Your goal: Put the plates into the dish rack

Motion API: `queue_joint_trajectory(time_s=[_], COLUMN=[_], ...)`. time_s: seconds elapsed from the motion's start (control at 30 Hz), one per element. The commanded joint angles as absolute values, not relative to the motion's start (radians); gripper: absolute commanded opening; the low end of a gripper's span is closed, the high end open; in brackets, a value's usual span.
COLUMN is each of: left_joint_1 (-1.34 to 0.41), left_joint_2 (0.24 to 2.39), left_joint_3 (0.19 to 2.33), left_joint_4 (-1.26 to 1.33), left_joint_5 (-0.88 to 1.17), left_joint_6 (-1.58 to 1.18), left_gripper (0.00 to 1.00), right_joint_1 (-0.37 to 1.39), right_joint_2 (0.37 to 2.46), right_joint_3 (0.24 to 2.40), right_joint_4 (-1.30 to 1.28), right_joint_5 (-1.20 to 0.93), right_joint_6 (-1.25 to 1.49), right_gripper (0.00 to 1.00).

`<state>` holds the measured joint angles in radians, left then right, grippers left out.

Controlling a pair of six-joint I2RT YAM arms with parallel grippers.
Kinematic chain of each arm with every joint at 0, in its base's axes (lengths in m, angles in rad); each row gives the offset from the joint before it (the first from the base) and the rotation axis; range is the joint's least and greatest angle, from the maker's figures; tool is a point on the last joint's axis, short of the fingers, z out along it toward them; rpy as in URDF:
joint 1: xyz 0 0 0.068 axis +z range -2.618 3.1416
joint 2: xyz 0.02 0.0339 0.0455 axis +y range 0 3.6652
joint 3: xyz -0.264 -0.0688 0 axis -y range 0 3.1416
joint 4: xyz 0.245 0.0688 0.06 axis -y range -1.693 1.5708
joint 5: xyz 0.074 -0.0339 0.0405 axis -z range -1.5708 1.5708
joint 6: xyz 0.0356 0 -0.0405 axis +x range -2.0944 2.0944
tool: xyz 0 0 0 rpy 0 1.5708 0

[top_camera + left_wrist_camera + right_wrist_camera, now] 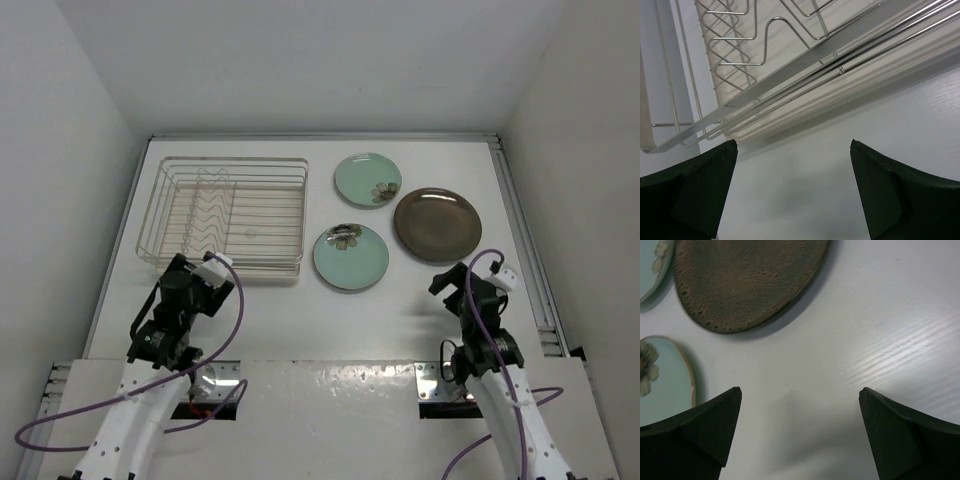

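The wire dish rack (230,212) stands at the back left with nothing in it; its near rim (805,60) fills the top of the left wrist view. Two mint-green plates lie flat on the table, one far (368,179) and one near (351,257). The dark brown plate (437,224) lies to their right and shows in the right wrist view (745,280). My left gripper (183,268) is open and empty just in front of the rack (792,145). My right gripper (450,280) is open and empty just short of the brown plate (800,392).
White walls close in on the table at the left, right and back. A raised rail (520,230) runs along the table's right edge. Purple cables (235,310) loop from both wrists.
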<state>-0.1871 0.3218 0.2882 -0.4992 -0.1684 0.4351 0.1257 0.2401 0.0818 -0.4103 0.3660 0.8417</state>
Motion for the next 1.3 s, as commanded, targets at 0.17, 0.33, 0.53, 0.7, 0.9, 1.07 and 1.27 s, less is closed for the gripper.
queue_joint_trajectory(time_s=[0.17, 0.33, 0.53, 0.7, 0.9, 1.07, 1.27], left_joint_1=[-0.176, -0.239, -0.272, -0.272, -0.29, -0.29, -0.29], left_joint_2=[0.449, 0.751, 1.139, 1.141, 1.083, 1.048, 1.039], left_joint_3=[0.602, 0.924, 1.302, 1.312, 1.324, 1.313, 1.304], left_joint_4=[-0.626, -0.831, -1.17, -1.089, -1.045, -1.045, -1.045], left_joint_5=[0.166, 0.261, 0.377, 0.333, 0.344, 0.344, 0.334], left_joint_6=[0.701, 0.564, 0.496, 0.46, 0.449, 0.449, 0.462], left_gripper=[1.0, 0.93, 0.83, 0.83, 0.84, 0.86, 0.86], right_joint_1=[0.124, 0.176, 0.196, 0.192, 0.189, 0.176, 0.161], right_joint_2=[0.561, 1.007, 1.163, 1.348, 1.569, 1.67, 1.631], right_joint_3=[0.155, 0.4, 0.359, 0.399, 0.494, 0.526, 0.531], right_joint_4=[0.102, -0.098, 0.084, 0.155, 0.261, 0.302, 0.285], right_joint_5=[-0.365, -0.306, -0.282, -0.236, -0.301, -0.302, -0.324], right_joint_6=[0.744, 0.752, 0.903, 0.93, 0.998, 1.045, 0.974], right_gripper=[1.0, 0.69, 0.71, 0.7, 0.55, 0.25, 0.0])
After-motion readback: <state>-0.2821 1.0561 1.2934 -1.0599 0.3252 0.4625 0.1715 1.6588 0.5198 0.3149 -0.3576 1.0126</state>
